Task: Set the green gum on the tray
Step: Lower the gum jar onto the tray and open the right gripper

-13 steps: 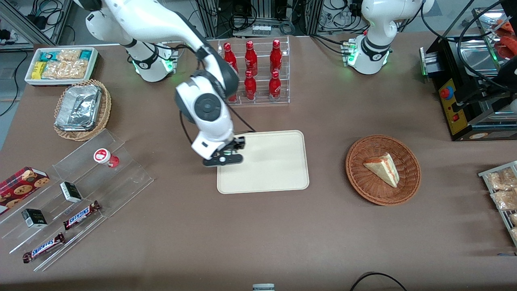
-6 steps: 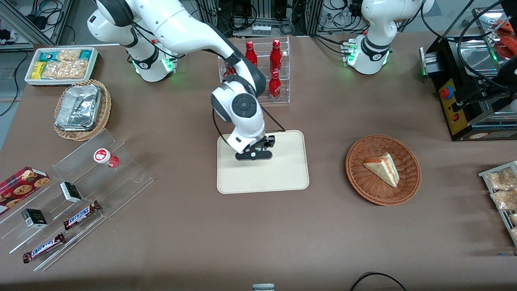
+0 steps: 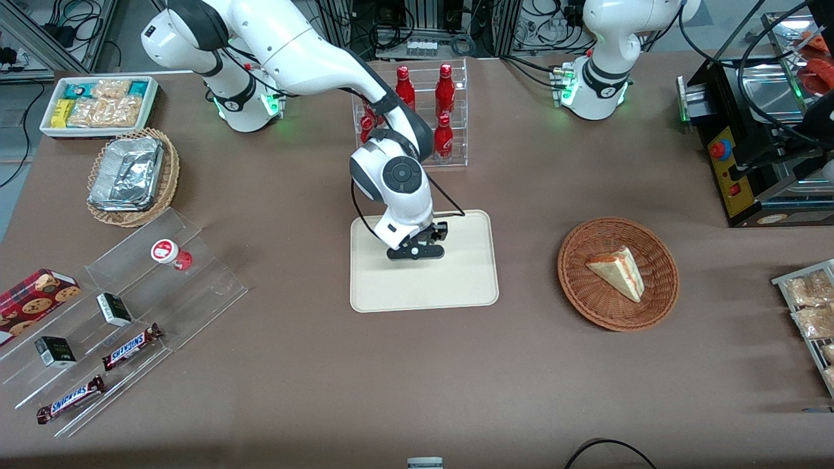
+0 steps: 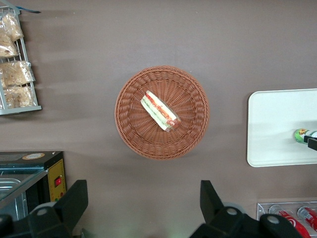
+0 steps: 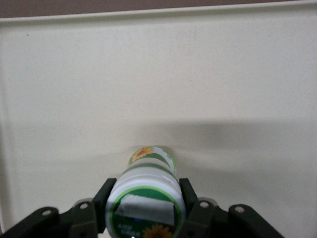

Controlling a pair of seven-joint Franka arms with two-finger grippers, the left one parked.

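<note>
My right gripper (image 3: 417, 251) hangs over the cream tray (image 3: 456, 280), above the half of it farther from the front camera. It is shut on the green gum (image 5: 147, 198), a small white bottle with a green-rimmed lid and green-yellow label. The black fingers (image 5: 110, 194) press on both sides of the bottle just under its lid. The bottle's base points down at the tray (image 5: 208, 74) and is close to its surface; I cannot tell whether it touches. In the front view the gripper hides the gum. The left wrist view shows the gum (image 4: 300, 135) over the tray (image 4: 277, 129).
A clear rack of red bottles (image 3: 444, 137) stands just past the tray, farther from the front camera. A wicker basket with a sandwich (image 3: 618, 273) lies toward the parked arm's end. A clear stepped stand with the red-lidded bottle (image 3: 171, 253) lies toward the working arm's end.
My gripper has carried the gum from the tray's edge at the working arm's end to over the tray, slowing in the last half second.
</note>
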